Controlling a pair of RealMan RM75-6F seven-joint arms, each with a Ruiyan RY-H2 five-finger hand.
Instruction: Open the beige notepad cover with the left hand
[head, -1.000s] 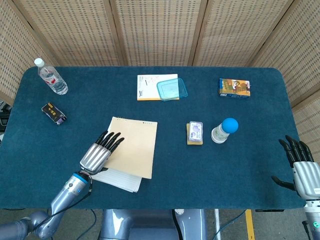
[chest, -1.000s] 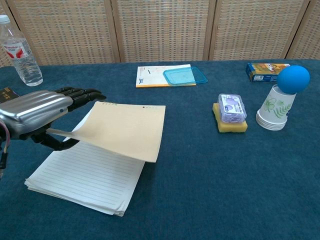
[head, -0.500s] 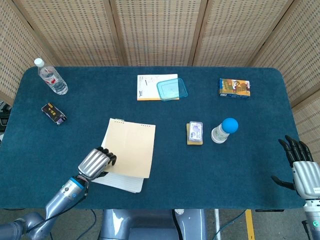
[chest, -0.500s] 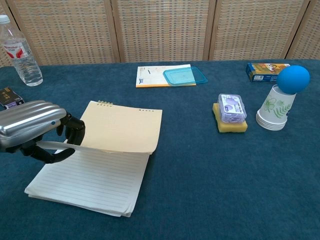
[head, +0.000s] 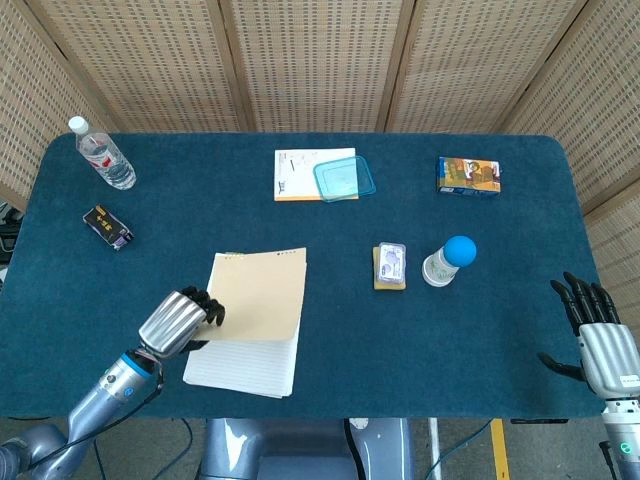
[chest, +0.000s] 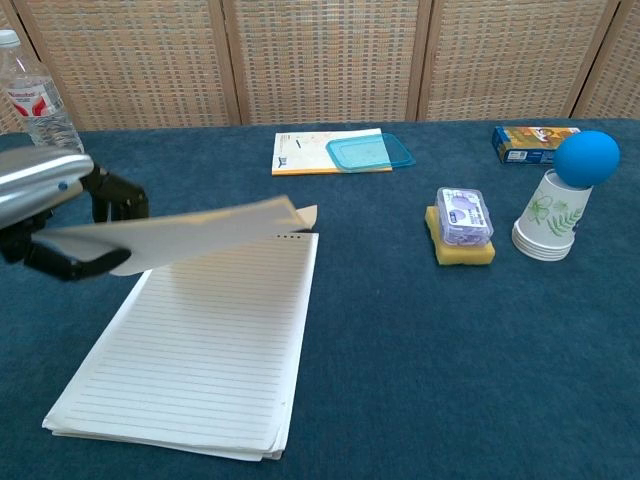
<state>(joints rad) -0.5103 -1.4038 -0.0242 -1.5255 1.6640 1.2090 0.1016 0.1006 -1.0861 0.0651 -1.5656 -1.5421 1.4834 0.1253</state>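
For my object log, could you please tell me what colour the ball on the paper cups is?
The ball is plain blue, resting on the stacked paper cups; the chest view shows it best.

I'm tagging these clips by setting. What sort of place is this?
Probably a lab or test booth, not a home: a blue-covered table, woven screen panels closing it in, and unrelated props like a water bottle laid out.
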